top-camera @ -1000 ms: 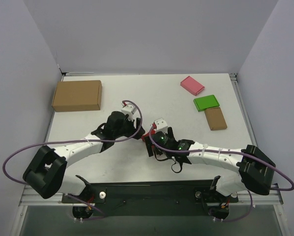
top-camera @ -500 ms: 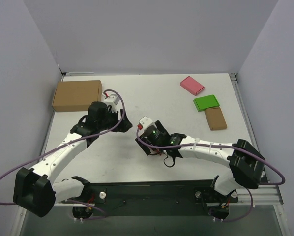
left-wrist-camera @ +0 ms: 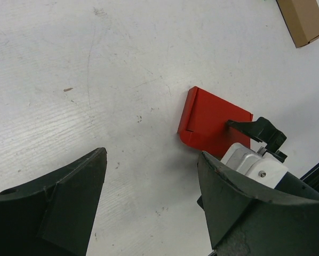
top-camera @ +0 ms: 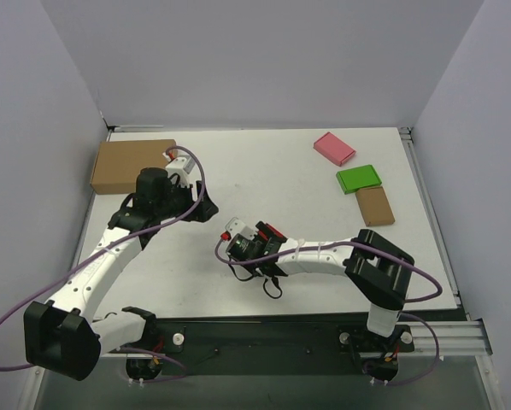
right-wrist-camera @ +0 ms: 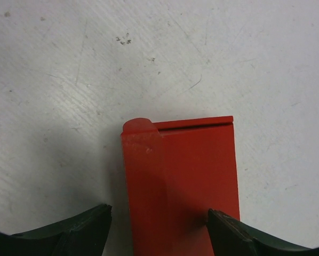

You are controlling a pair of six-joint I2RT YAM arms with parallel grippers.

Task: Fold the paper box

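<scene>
Top cam overhead, wide; both wrist cams close-up, looking down, share paper box (left-wrist-camera: 213, 120).

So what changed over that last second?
The left claw pulled back from the middle toward the large brown carton. The right claw slid left and is open over the paper box. The pink box, green box and small brown box stayed put.

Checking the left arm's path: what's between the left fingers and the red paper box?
Only bare, scuffed white table. Nothing lies between the left fingers and the paper box. The left wrist view shows this.
</scene>
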